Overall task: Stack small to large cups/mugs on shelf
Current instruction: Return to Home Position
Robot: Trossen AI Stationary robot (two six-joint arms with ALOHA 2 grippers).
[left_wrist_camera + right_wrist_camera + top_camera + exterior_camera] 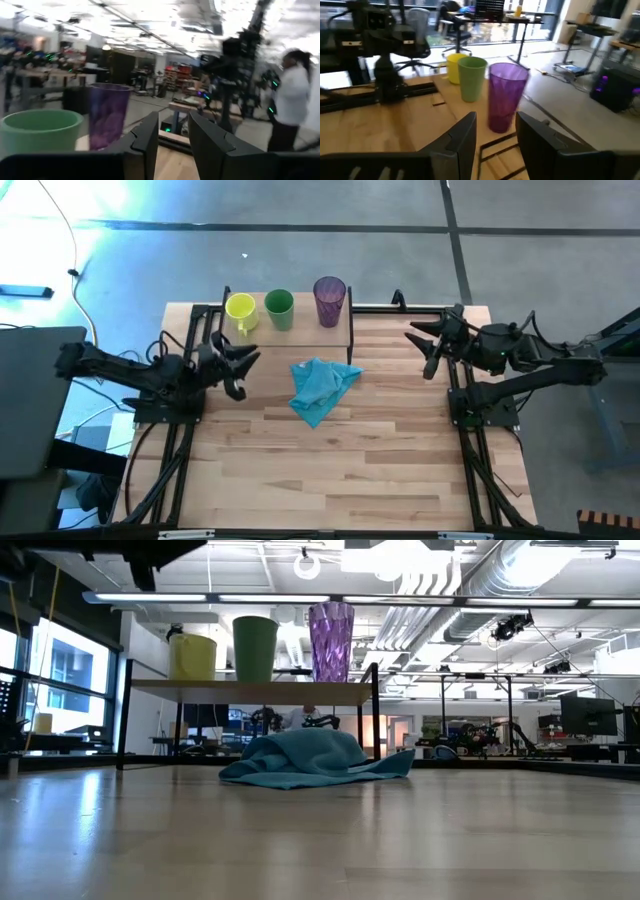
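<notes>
Three vessels stand upright in a row, each on its base, on the low wooden shelf at the table's far edge: the yellow mug, the green cup and the purple ribbed tumbler. The low view shows them on the shelf board: mug, cup, tumbler. My left gripper hovers open near the shelf's left end, below the mug in the picture. My right gripper hovers open to the right of the shelf. Its wrist view looks at the tumbler.
A crumpled light blue cloth lies on the table just in front of the shelf, between the two grippers, and hides only the lower part of the gap under the shelf in the low view. Black frame rails run along both table sides. A person in white stands in the room beyond.
</notes>
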